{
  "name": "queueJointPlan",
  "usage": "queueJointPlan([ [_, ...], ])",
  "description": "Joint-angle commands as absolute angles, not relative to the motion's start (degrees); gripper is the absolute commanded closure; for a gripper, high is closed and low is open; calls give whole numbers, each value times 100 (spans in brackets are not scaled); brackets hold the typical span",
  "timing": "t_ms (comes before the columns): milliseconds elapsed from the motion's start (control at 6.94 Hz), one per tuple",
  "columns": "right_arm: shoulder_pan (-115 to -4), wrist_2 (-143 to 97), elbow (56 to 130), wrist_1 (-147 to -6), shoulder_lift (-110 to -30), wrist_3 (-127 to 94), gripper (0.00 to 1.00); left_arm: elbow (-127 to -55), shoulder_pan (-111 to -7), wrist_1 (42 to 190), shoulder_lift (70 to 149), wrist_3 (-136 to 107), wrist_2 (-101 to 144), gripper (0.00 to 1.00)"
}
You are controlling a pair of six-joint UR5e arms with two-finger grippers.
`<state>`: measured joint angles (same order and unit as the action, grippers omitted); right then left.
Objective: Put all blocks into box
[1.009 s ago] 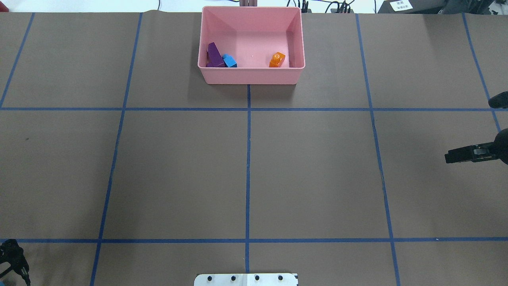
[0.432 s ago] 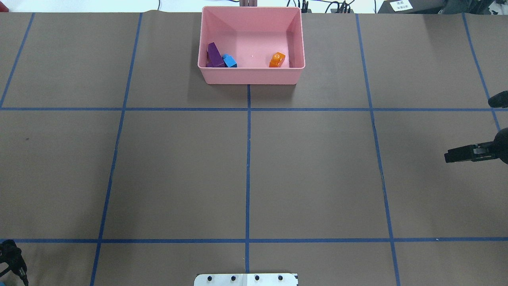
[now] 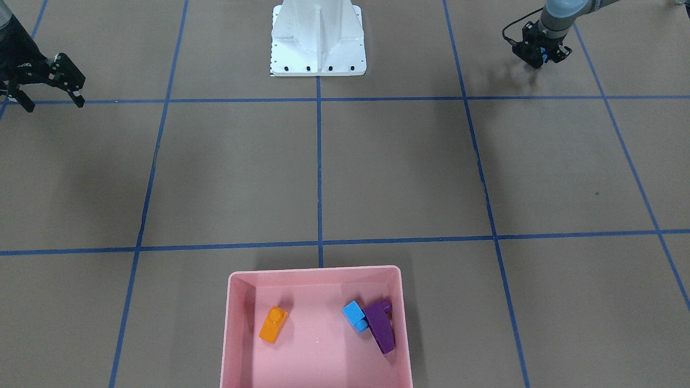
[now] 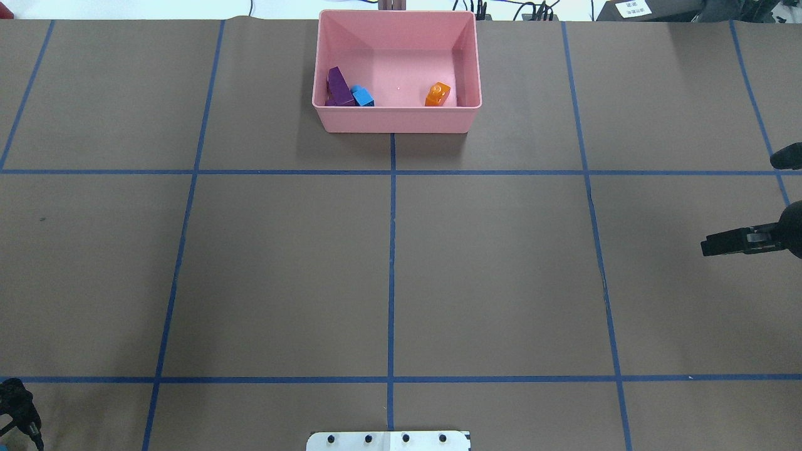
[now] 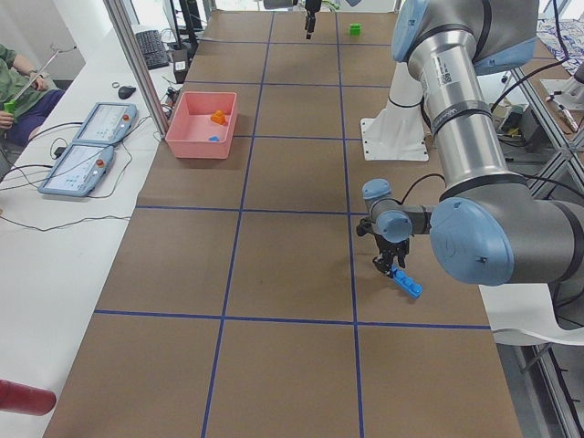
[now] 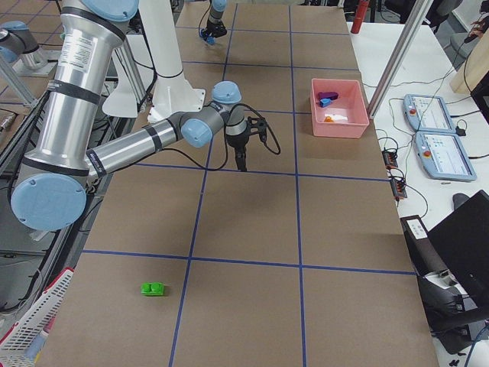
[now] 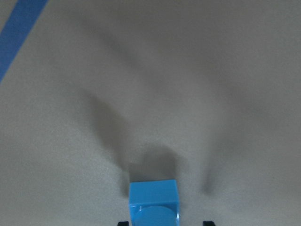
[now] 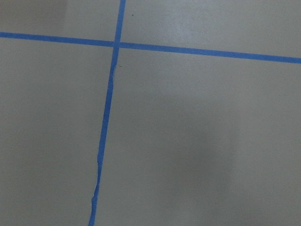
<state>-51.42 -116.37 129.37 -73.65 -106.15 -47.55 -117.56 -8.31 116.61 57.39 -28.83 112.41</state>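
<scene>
Overhead exterior view: we count three in the pink box (image 4: pixel 395 119) at the bench (image 4: pixel 501 282) far edge: purple block (image 4: pixel 338 88), small blue block (image 4: pixel 362 96), orange block (image 4: pixel 438 94). Long blue block (image 5: pixel 408 285) sits between spread left fingers (image 5: pixel 378 265); green block (image 6: pixel 153 288) alone on open bench; right fingers (image 3: pixel 77 89) spread, empty.

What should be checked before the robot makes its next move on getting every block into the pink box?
1. Blocks already inside: ok. The orange block, small blue block and purple block lie in the pink box.
2. Long blue block in the box: not ok. It lies on the table under the left claw.
3. Left claw lined up on it: ok. The wrist view shows the block between the fingers.
4. Left claw closed on it: not ok. The fingers look apart.
5. Green block in the box: not ok. It is on the table, far from the box.
6. Right claw free: ok. It is open and empty.
</scene>
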Motion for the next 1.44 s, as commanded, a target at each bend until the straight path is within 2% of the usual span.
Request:
queueJointPlan([
  [0, -5150, -11637, 12937, -7365, -10608, -4755, 0, -11751, -835, 11663, 5739, -2883, 11241, 65],
  [144, -5159, -11645, 12937, -7365, -10608, -4755, 0, -11760, -835, 11663, 5731, -2900, 11241, 86],
  [288, -5168, -11646, 12937, -7365, -10608, -4755, 0, -11795, -844, 11663, 5730, -3074, 11241, 100],
  [576, -5229, -11672, 12937, -7374, -10582, -4746, 0, -12249, -1053, 11663, 5704, -3146, 11285, 100],
  [865, -5370, -11926, 12902, -7374, -10564, -4746, 0, -12680, -1824, 11663, 5914, -3173, 11303, 100],
  [1297, -5379, -11927, 12902, -7374, -10564, -4746, 0, -12771, -2862, 11663, 7387, -4802, 11818, 100],
])
